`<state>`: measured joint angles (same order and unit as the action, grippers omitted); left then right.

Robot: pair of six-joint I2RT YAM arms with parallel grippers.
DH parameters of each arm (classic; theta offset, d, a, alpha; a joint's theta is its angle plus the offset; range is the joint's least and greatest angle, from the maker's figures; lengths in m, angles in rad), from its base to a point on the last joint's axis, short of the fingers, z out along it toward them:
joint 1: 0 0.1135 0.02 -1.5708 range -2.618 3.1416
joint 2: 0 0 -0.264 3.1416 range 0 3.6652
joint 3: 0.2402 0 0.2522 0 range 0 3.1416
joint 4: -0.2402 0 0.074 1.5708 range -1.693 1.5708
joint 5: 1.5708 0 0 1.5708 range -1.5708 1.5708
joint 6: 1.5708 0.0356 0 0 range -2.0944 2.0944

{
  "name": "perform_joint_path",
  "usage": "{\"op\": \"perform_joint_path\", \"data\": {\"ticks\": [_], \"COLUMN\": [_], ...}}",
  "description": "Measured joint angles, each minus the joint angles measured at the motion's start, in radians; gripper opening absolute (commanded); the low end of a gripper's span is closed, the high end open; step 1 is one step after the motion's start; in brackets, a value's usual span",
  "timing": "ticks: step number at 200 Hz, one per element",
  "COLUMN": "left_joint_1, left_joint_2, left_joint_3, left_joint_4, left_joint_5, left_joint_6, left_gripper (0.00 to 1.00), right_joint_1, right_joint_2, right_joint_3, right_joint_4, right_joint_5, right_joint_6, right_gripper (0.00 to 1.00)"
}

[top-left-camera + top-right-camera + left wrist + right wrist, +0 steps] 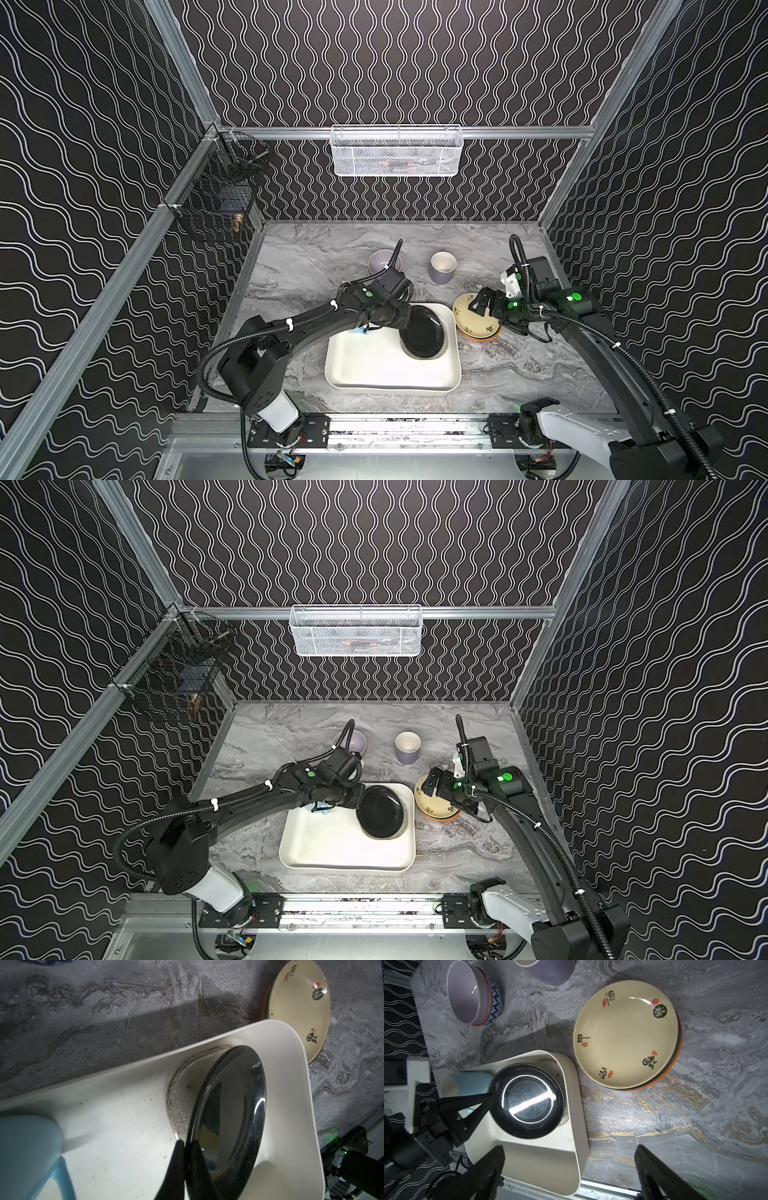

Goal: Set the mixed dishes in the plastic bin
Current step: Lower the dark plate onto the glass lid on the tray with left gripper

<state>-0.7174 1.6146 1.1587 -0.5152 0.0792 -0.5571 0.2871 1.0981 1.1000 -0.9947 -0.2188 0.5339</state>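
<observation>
The left jaws pinch shut on the rim of the black plate (226, 1122), holding it tilted over the clear glass plate (180, 1095) in the plastic bin's (370, 361) far right corner. Let go at this slant, it could slap down and chip the glass. Being round, it has no long axis; its hollow faces up and rightward. The right jaws hang wide open over the pale yellow plate (625, 1034) on the desk (519, 365).

Only writing: on round pale yellow ceramic plate (626, 1034), on table. Black brush-script characters at five spots round inner rim, small red seal marks beside them. One character white on black roundel. Too stylised to read.
</observation>
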Motion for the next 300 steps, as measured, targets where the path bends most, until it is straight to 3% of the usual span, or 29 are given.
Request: {"op": "perform_joint_path", "data": {"ticks": [76,104,133,149,227,256,300], "left_joint_1": [0.000,0.000,0.000,0.000,-0.001,-0.002,-0.005], "left_joint_2": [0.062,0.086,0.098,0.116,0.163,0.163,0.175], "left_joint_3": [0.000,0.002,0.014,0.024,0.056,0.066,0.061], "left_joint_4": [0.025,0.026,0.025,0.024,-0.010,-0.022,-0.019], "left_joint_5": [0.009,0.026,0.027,0.026,0.024,0.010,0.004], "left_joint_6": [0.004,0.007,0.010,0.011,0.014,0.014,0.014], "left_gripper": [0.00,0.11,0.15,0.25,0.39,0.35,0.11], "right_joint_1": [0.004,0.004,0.004,0.004,0.004,0.004,0.004], "right_joint_2": [-0.003,-0.003,-0.001,0.004,0.005,0.005,0.005], "right_joint_3": [0.006,0.006,0.006,0.006,-0.002,-0.003,-0.007], "right_joint_4": [-0.010,-0.011,-0.011,-0.011,-0.012,-0.012,-0.012], "right_joint_5": [0.009,0.019,0.024,0.026,0.035,0.038,0.046], "right_joint_6": [0.010,0.016,0.016,0.016,0.015,0.015,0.015], "right_gripper": [0.99,0.99,0.99,0.99,0.99,0.99,0.99]}}
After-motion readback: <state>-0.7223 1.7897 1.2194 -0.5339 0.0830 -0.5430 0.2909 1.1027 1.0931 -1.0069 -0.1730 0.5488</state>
